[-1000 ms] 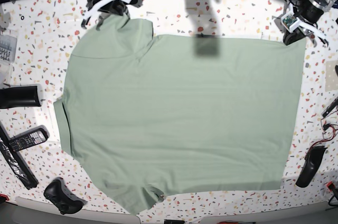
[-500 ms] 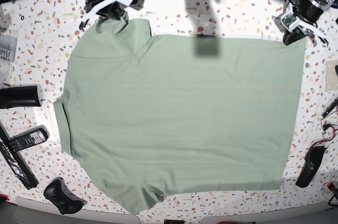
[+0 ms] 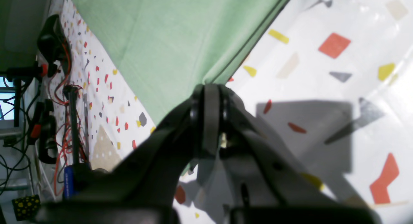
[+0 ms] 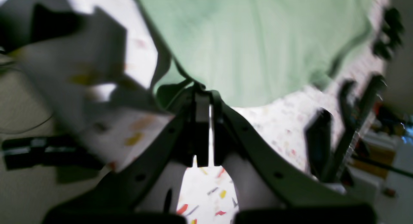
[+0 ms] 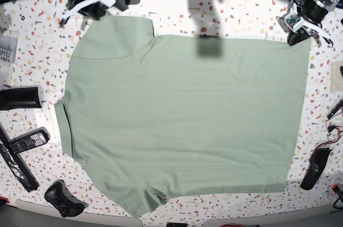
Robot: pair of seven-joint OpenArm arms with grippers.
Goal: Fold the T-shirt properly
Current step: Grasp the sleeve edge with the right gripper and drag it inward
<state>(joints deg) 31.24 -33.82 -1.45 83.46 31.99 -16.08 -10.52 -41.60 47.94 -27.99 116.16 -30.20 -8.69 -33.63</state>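
Sage-green cotton is lying spread flat across the speckled terrazzo-pattern white tabletop (image 5: pixel 225 13): the large pale short-sleeved T-shirt (image 5: pixel 182 120) is covering most of the middle, hem toward my left arm's side, sleeves toward my right arm's side.

I am watching the far sleeve change. A second ago it sat bunched inward near the shoulder; now it is being drawn outward and squared off, because my right gripper (image 4: pixel 202 88) has been pulling toward the table's far corner while pinching the sleeve's edge. In the right wrist view its jaws are standing nearly together, with a fold of green cloth caught at their tips, though that picture is blurred by motion.

My left gripper (image 3: pixel 209 87) is holding where it was, clamped on the far hem corner; the wrist view is showing the dark-edged cloth running straight into the closed tips.

I am reading this as the flattening step nearing its end: with both far corners held and the sleeve pulled taut, the shirt is getting ready for a first fold. The near sleeve (image 5: pixel 139 197) is looking slightly tucked under, which could spoil a clean crease.
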